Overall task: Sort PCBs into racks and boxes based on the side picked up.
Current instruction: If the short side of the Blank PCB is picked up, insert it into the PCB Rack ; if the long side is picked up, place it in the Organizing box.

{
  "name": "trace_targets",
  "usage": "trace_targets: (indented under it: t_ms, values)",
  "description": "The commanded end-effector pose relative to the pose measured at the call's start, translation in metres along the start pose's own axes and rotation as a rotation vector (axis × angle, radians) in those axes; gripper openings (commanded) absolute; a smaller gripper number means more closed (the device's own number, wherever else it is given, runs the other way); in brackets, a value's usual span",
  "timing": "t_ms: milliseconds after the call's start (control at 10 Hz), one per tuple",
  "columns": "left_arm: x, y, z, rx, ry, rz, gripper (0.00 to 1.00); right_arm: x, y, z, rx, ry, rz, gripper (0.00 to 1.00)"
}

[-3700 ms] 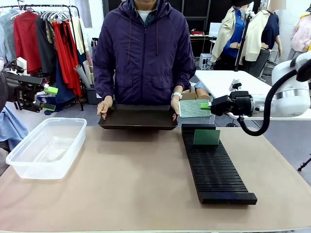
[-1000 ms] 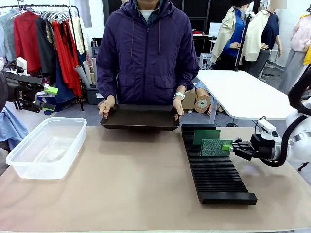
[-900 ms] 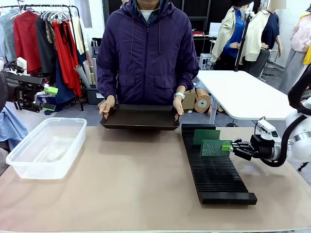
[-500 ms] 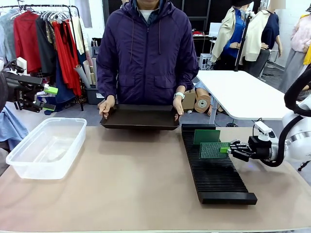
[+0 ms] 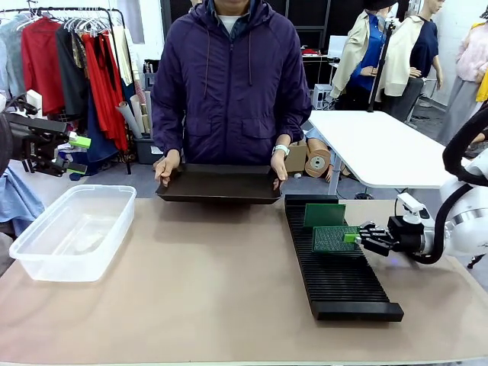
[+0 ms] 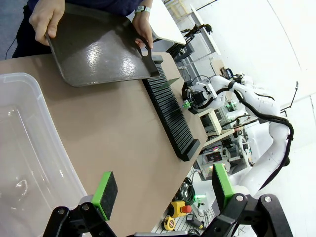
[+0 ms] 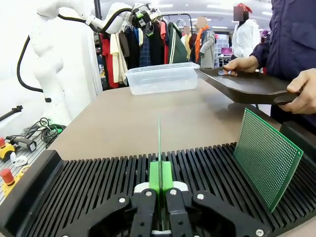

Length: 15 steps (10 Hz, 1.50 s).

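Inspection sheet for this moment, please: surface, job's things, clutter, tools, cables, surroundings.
Surface: tan table, bare in the middle.
Job's things: black rack with one PCB standing; second PCB upright over its slots; clear box holds no boards.
Clutter: person's hands hold a dark tray at the far edge.
Tools: right tool shut on the second PCB; left tool open, off the table's left.
Cables: black cable on right arm.
Surroundings: clothes rail, white table.

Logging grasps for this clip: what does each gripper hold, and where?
Right gripper pinches a PCB by its edge over the rack. Left gripper open, empty.
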<state>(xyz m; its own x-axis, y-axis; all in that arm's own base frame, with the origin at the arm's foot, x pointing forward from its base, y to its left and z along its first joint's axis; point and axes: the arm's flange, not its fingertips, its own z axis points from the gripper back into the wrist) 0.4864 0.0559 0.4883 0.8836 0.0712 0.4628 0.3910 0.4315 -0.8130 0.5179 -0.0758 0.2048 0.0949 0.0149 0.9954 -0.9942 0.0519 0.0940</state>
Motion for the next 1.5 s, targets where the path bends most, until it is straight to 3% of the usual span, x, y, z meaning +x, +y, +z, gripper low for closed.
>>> trace_targets:
  t_ms: [0,1400]
  values:
    - [0.0,-0.0015,0.0003,-0.003,-0.002,-0.003,1.0,0.0012,-0.0023,-0.0008,0.016,0.01,0.016,0.0]
    - [0.0,-0.0015,0.0003,-0.003,-0.002,-0.003,1.0,0.0012,0.0018,0.0004,0.048,0.004,-0.011,0.0]
